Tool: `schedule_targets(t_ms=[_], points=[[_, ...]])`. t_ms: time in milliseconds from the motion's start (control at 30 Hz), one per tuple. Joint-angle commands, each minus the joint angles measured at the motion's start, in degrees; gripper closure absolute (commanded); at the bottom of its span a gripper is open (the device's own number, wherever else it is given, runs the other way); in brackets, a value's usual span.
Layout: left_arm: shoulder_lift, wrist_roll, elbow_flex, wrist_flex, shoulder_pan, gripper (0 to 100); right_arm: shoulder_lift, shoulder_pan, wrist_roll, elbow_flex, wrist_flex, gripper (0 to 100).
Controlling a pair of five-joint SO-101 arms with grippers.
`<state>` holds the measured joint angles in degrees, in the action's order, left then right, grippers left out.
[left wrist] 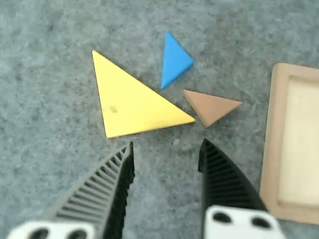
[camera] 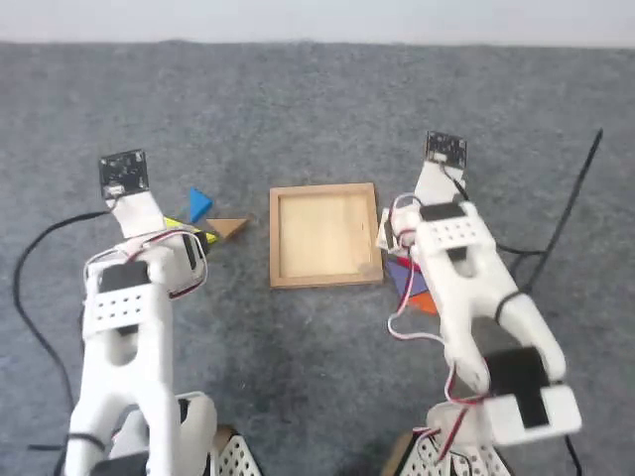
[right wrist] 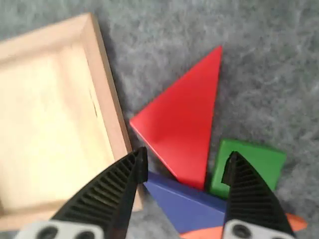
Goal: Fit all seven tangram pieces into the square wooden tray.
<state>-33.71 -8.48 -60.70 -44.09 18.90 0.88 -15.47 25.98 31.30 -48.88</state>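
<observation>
Left of the tray (camera: 275, 238), my left arm (camera: 124, 327) stands bent forward over the grey carpet (camera: 317, 99), wrist pitched down at three loose pieces. The left gripper (left wrist: 167, 143) hangs above the carpet with its jaws spread wide and nothing held; I see bare carpet between the two tips. Just beyond them lies the yellow triangle (left wrist: 129, 102), the largest of the three, with one sharp corner aimed at the tray. The blue triangle (left wrist: 174, 59) sits just past its long edge, parted from it by a thin strip of carpet. The brown triangle (left wrist: 212, 106) lies nearest the tray's left rim, one corner almost meeting the yellow corner. A band of open carpet runs between the brown triangle and the rim, so I have room there.

The tray lies flat between my two arms, a raised rim all round a bare wooden floor.

Right of the tray, my right arm (camera: 466, 288) leans in over a tight cluster. The right gripper (right wrist: 187, 152) is likewise wide open and grips nothing; one finger hangs over the tray's right rim near a corner, the other over the green square (right wrist: 251, 164). The red triangle (right wrist: 187, 124) lies between them, one corner close against the rim. The green square sits just beside the red triangle's straight edge. The dark blue piece (right wrist: 184, 201) meets the red triangle's lower corner, and I cannot tell whether they overlap. An orange piece (right wrist: 294, 221) shows at the dark blue piece's far edge, farthest from the tray.
</observation>
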Motion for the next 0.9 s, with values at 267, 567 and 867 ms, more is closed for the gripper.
schedule_targets(t_ms=[267,567,867], points=[[-4.8,-1.0,-3.8,7.1,0.2,79,-8.9,-3.0,6.0,-10.8,-1.7,64.8],[-5.0,-0.6,-5.3,7.2,-3.0,79,-16.9,-2.8,2.8,-17.6,-5.8,69.1],[-4.8,-0.7,-5.3,7.2,-3.0,79,-22.9,-2.8,2.3,-25.1,-13.7,80.3]])
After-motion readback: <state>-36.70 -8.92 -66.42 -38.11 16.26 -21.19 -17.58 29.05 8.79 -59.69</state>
